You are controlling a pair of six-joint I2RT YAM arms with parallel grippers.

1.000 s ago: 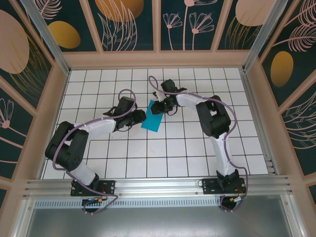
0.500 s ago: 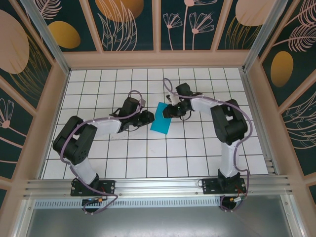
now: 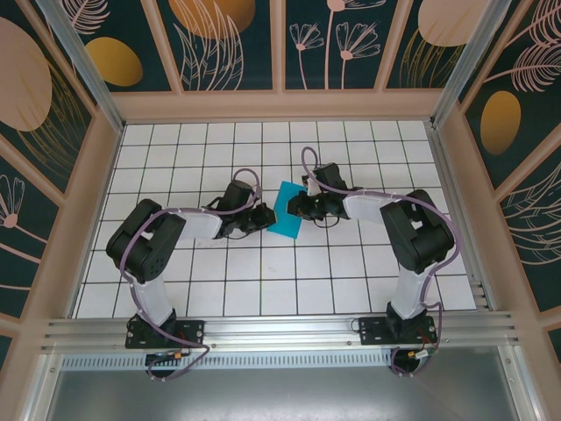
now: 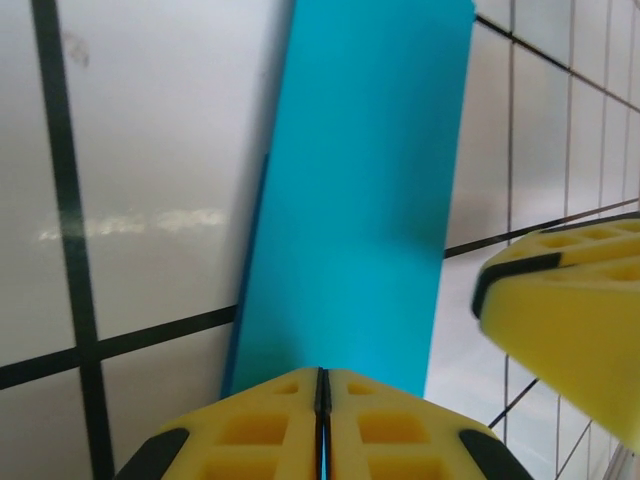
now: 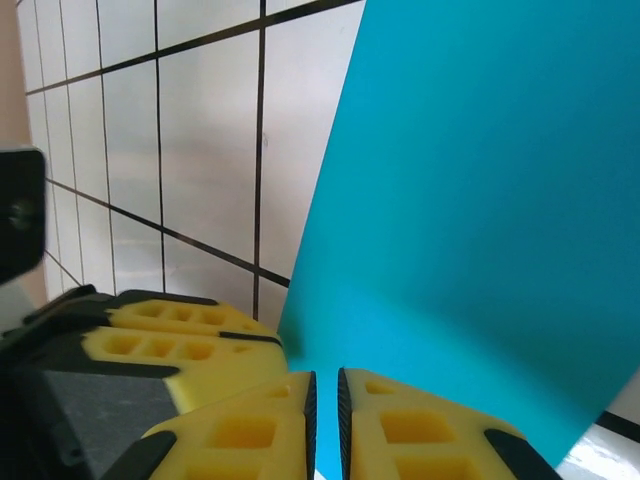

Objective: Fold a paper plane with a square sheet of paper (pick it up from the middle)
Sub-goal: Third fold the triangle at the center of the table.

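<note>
From overhead I see the sheet of paper (image 3: pixel 286 217) a little toward 12 o'clock from the middle of the white gridded table (image 3: pixel 263 289). It is a narrow teal-blue strip rather than a full square. Its long axis runs roughly 12 to 6, with the far end leaning slightly toward 1 o'clock.

The left end effector (image 3: pixel 263 217) is at the sheet's 9 o'clock edge and the right end effector (image 3: pixel 296 207) at its 3 o'clock edge. They face each other across the strip, close together.

On my left wrist camera, the two yellow fingers (image 4: pixel 250 430) are pressed together with only a hairline of teal showing in the seam. That end effector is clamped on the near edge of the paper. The strip runs away from it toward 12 o'clock, and a darker second layer shows along its 9 o'clock side. A yellow finger of the other arm (image 4: pixel 570 320) sits at 3 o'clock, just beside the sheet.

On my right wrist camera, the yellow pads (image 5: pixel 420 435) are closed down to a thin slot with teal inside it, but the paper's edge is not yet pinched there. The sheet fans out toward 1 o'clock over the tiles.

I cannot tell whether the paper is lying flat on the table or is lifted off it.
</note>
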